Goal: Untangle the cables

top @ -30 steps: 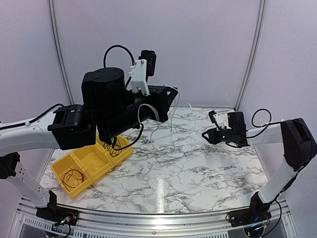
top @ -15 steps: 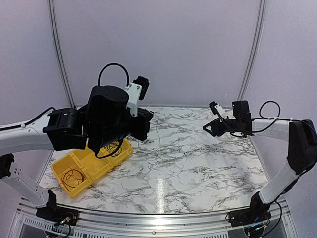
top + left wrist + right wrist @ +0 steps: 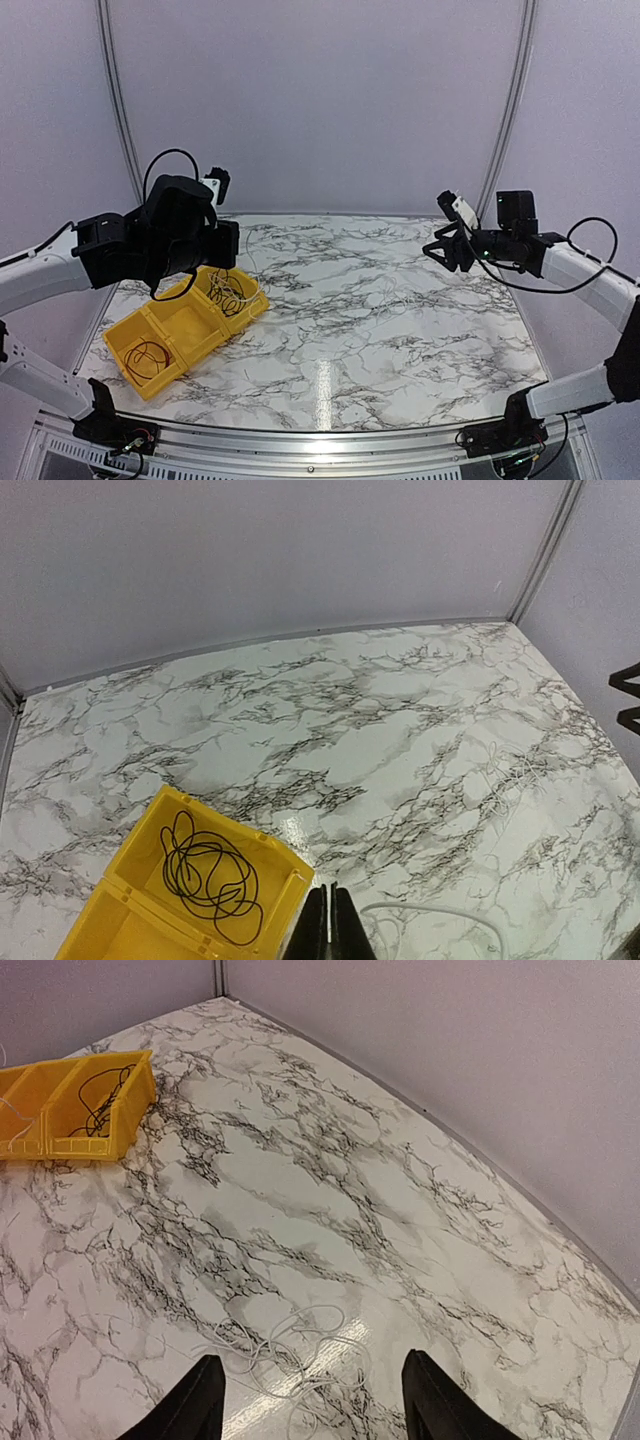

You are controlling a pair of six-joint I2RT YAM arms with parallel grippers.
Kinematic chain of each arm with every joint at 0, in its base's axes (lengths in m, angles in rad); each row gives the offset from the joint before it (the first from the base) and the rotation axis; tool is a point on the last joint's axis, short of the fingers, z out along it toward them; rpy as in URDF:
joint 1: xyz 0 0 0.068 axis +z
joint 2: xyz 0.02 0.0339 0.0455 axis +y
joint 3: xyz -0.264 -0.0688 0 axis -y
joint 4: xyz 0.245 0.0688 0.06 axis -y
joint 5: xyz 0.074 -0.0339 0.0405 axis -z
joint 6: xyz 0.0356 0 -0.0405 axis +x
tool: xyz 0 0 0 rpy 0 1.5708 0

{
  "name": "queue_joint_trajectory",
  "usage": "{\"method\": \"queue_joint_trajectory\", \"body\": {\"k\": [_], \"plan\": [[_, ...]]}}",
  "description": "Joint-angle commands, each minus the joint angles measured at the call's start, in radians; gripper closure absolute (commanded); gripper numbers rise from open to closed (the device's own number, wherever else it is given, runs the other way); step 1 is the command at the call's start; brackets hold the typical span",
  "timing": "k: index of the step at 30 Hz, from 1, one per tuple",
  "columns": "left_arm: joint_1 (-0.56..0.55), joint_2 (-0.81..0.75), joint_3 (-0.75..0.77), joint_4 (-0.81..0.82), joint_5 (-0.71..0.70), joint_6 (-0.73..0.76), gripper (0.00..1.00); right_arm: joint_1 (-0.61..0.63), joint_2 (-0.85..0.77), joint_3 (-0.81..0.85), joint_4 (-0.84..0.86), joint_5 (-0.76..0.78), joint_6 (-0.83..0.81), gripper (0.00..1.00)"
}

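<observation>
Nearest the arm bases, the yellow bin (image 3: 172, 322) sits on the left of the marble table (image 3: 340, 340). Its near compartment holds a black coil (image 3: 150, 358). The middle one has nothing visible in it. The far one holds a loose black cable (image 3: 210, 875).

The left gripper (image 3: 327, 912) hangs above the bin's far right corner, its fingers pressed together. A white strand (image 3: 430, 911) curves away to the right from just beside the fingertips and lies over the table. I cannot tell whether the tips pinch its end.

Farther right, thin white loops (image 3: 290, 1345) lie slack on the marble, well apart from the bin. Whether they join the strand is not clear.

The right gripper (image 3: 315, 1400) is raised over the table's far right part, looking down across those loops. Its fingers (image 3: 190, 1405) are spread wide with nothing between them, and they touch no cable.
</observation>
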Motion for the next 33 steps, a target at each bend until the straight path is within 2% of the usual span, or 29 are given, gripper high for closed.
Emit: {"method": "queue_joint_trajectory", "body": {"k": [1, 10, 15, 23, 33], "plan": [[0.065, -0.085, -0.069, -0.063, 0.003, -0.012, 1.00, -0.005, -0.036, -0.070, 0.043, -0.021, -0.043, 0.40], [0.194, -0.231, -0.225, -0.103, -0.057, 0.005, 1.00, -0.005, -0.002, -0.073, 0.031, -0.057, -0.074, 0.40], [0.271, -0.255, -0.269, -0.143, -0.084, 0.039, 1.00, -0.005, 0.001, -0.073, 0.024, -0.050, -0.091, 0.41], [0.364, -0.184, -0.314, -0.141, -0.113, 0.084, 1.00, -0.004, 0.016, -0.075, 0.019, -0.040, -0.109, 0.42], [0.375, -0.035, -0.391, 0.061, -0.062, 0.166, 1.00, -0.005, 0.041, -0.074, 0.008, -0.033, -0.132, 0.43]]}}
